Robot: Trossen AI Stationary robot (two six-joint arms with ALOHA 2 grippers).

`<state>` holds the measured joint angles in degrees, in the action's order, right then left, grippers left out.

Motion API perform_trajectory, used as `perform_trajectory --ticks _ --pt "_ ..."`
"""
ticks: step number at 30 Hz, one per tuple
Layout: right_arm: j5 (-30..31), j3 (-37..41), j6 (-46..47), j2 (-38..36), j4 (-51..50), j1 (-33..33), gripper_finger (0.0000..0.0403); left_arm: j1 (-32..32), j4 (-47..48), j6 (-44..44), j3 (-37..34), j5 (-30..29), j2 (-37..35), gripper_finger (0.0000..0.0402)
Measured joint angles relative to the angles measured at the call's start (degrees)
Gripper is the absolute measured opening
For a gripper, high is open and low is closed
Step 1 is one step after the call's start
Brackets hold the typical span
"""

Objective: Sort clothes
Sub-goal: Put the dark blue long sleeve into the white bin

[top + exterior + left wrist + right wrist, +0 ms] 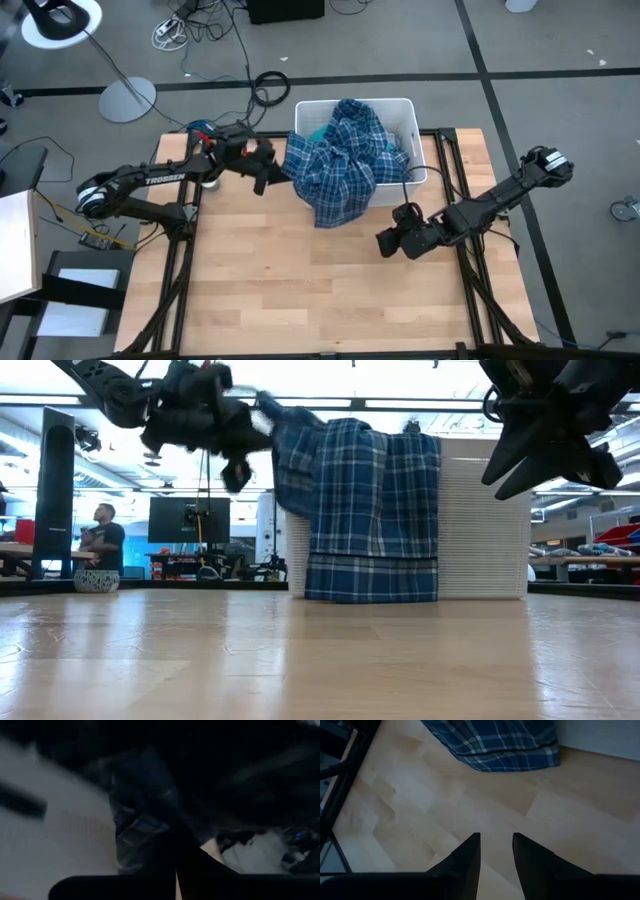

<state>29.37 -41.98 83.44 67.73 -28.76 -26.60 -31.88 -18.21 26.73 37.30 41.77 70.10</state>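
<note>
Step in hand: navy plaid shirt [342, 160] being put into white bin [408, 108]; shirt draped over bin front wall, hem on table [300, 290]. Left gripper [272, 172] clenched on shirt edge, raised. Right gripper [496, 851] parted, empty, above table near bin. Next judged: left gripper opens, shirt pushed down into bin.

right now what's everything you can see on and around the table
plaid shirt: one, navy and white, draped over the bin's front wall down to the table
turquoise piece: one, inside the bin
bin: one, white, far edge of the table
table: one, light wood
person: one, dark top, seated in the room behind
left gripper: shut on the plaid shirt's edge, raised
right gripper: open, above bare table
</note>
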Motion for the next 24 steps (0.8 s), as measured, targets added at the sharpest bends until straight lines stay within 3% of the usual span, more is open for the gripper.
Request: perform_trajectory --ticks 3,11,17,22,24 --pt "0.01 0.0 -1.75 0.02 0.74 0.82 0.0114 0.02 -5.28 2.37 3.72 1.42 0.01 0.0002" --pt "0.0 0.0 -7.42 0.02 3.32 3.75 0.0114 0.02 -4.91 -1.37 16.63 -1.3 2.7 0.0001" --pt "0.0 -0.02 -11.55 0.02 5.57 6.48 0.0114 0.02 -4.65 -4.05 29.32 -3.98 15.66 0.0" --pt "-0.01 -0.02 -13.24 0.02 8.09 8.08 0.0114 -0.17 -3.34 -4.07 40.71 -10.58 27.84 0.0" --pt "-0.01 -0.02 -13.26 0.02 9.38 8.34 0.0114 -0.26 -0.3 -3.78 44.27 -8.1 31.93 0.0"
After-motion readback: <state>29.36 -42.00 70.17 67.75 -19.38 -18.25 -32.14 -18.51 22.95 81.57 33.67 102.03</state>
